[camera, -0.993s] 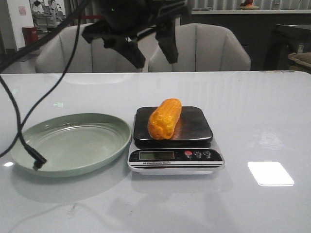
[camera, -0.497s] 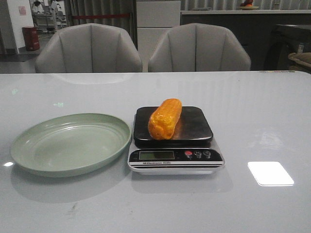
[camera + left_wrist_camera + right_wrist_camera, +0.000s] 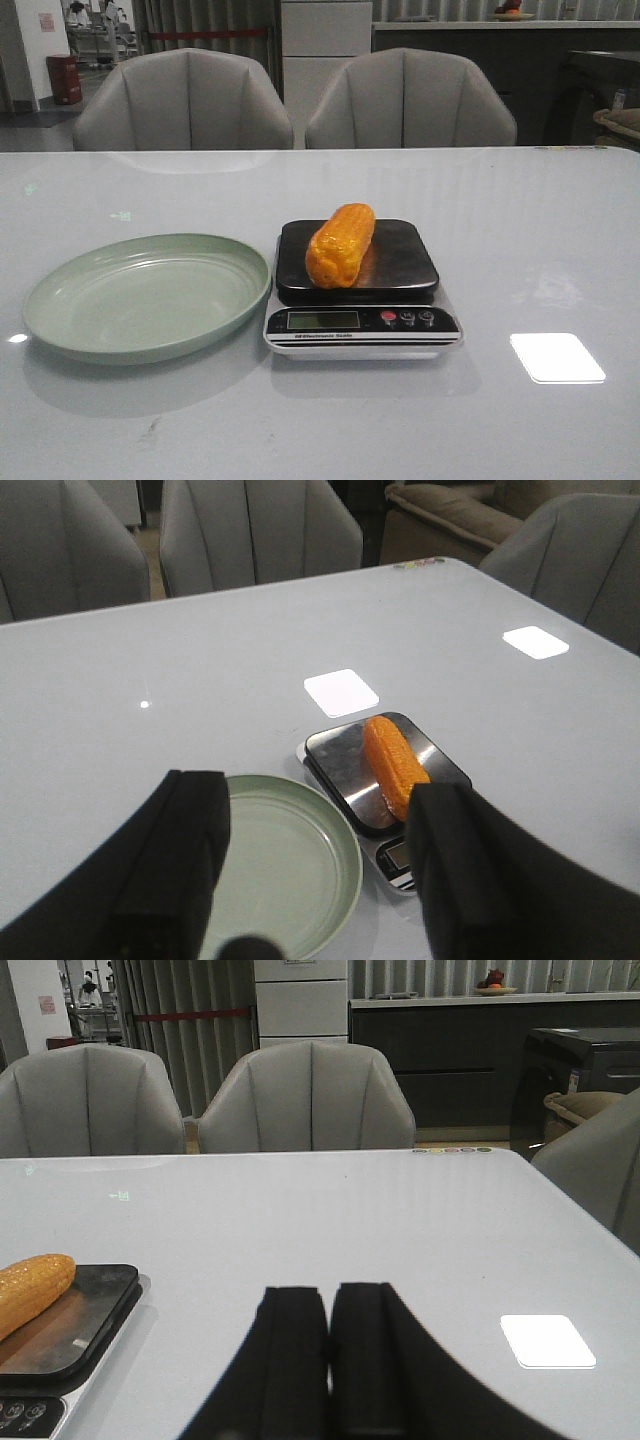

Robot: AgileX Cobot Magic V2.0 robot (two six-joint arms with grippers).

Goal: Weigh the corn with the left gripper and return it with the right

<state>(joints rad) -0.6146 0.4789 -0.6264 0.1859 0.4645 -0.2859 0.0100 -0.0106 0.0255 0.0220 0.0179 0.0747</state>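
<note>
The orange-yellow corn (image 3: pixel 340 244) lies on the black pan of a kitchen scale (image 3: pixel 400 262) in the middle of the table. It also shows in the left wrist view (image 3: pixel 393 762) and at the edge of the right wrist view (image 3: pixel 30 1290). My left gripper (image 3: pixel 320 810) is open and empty, high above the pale green plate (image 3: pixel 300 880) and the scale. My right gripper (image 3: pixel 329 1305) is shut and empty, well above bare table to the right of the scale. Neither gripper shows in the front view.
The pale green plate (image 3: pixel 140 295) sits empty to the left of the scale. The scale's display and buttons (image 3: pixel 405 318) face the front edge. Two grey chairs (image 3: pixel 300 100) stand behind the table. A bright light patch (image 3: pixel 556 357) lies on the table's right.
The left arm and its cable, over the scale and plate a second ago, have left the front view. The corn stays on the scale.
</note>
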